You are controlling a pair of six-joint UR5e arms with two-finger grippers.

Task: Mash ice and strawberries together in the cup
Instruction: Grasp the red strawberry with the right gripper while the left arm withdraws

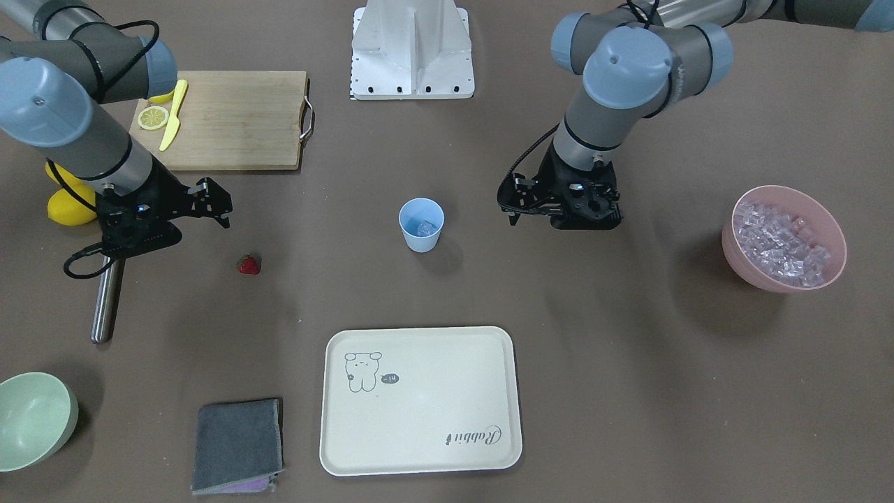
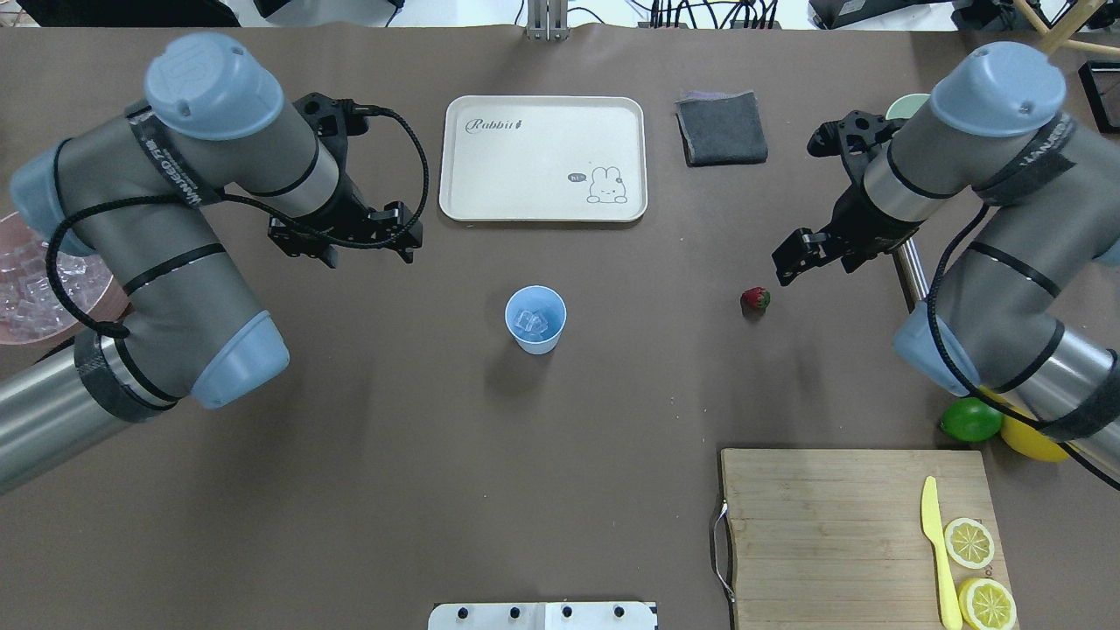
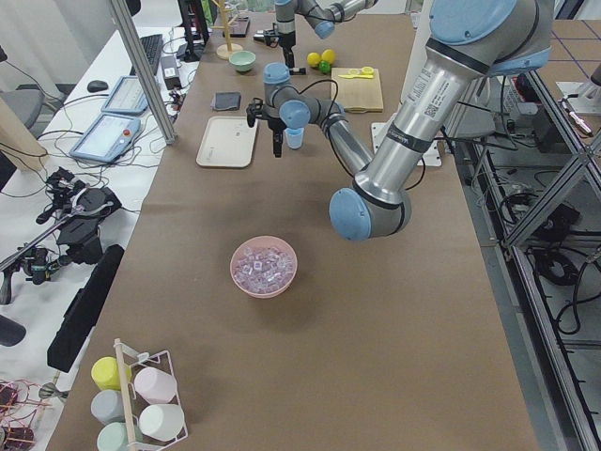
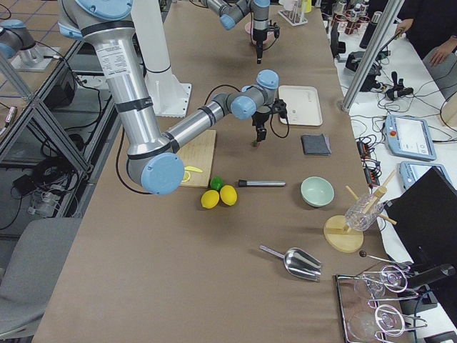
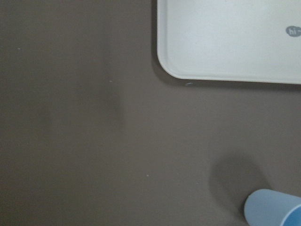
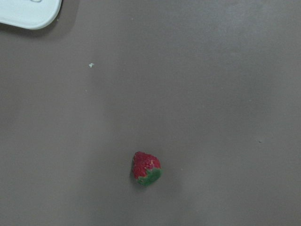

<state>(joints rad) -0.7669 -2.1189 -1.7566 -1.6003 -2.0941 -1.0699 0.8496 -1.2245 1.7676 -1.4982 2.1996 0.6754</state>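
Note:
The light blue cup stands upright at the table's centre with a few clear ice cubes inside. It also shows in the left wrist view. A pink bowl full of ice stands at the robot's far left. The strawberry lies alone on the table; in the right wrist view it is below centre. My left gripper hovers beside the cup, open and empty. My right gripper hovers near the strawberry, open and empty.
A metal rod lies under the right arm. A cream tray, a grey cloth and a pale green bowl are on the far side. A cutting board holds a knife and lemon slices; lemons are nearby.

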